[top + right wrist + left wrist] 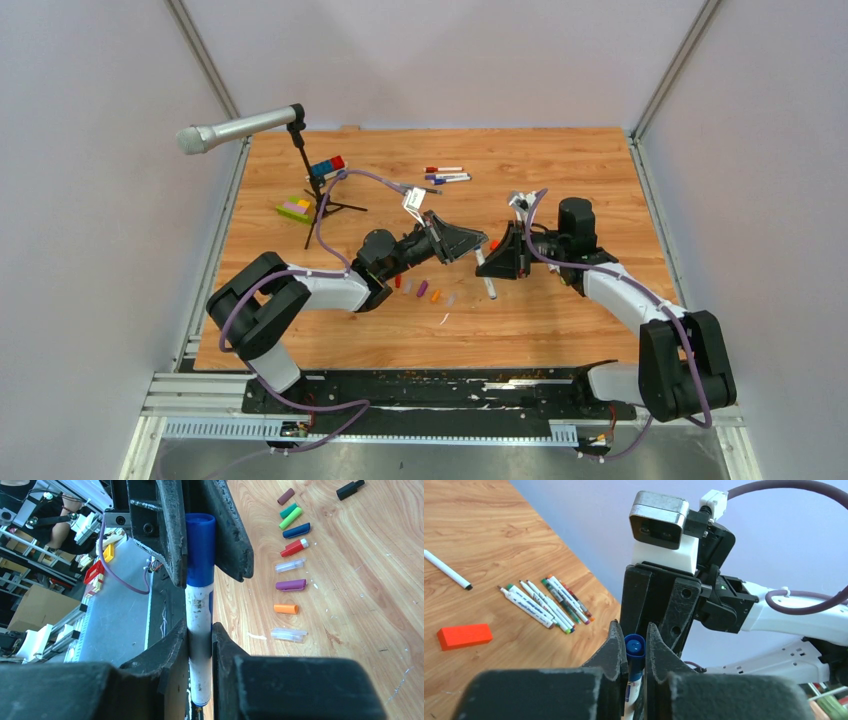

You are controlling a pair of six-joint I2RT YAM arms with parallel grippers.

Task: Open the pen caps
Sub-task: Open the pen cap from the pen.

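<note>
Top external view, left to right. Microphone [235, 128] on a black tripod [318, 205]: far-left part of the wooden table [600, 335], near its left edge. Stacked toy bricks [297, 209]: just beside the tripod legs. Left arm [300, 290]: reaches in from the near left, and its purple cable [322, 225] arcs up close to the tripod. Loose pen caps [421, 289]: short row on the wood, just on the near side of the two meeting claws. Small group of pens [447, 175]: toward the far edge, apart from both arms. Right arm [630, 295]: comes in from the near right, with bare wood between it and the right edge. Walls close the left, far and right sides.

Left wrist view. Left gripper [634, 636]: clamped on the blue end of the blue-capped pen [634, 649]. On the wood to its left lie a single pen [446, 569], an orange-red block [464, 635] and a cluster of pens [546, 602] near the table's edge. The other claw's body blocks the way straight ahead.

Right wrist view. Right gripper [200, 627]: closed on the pen's white barrel. The blue cap [200, 545] sits on the barrel, enclosed by the left claw's fingers. To the right, a row of caps [291, 584] lies on the wood: brown, two green, blue, red, clear, purple, orange, clear.
</note>
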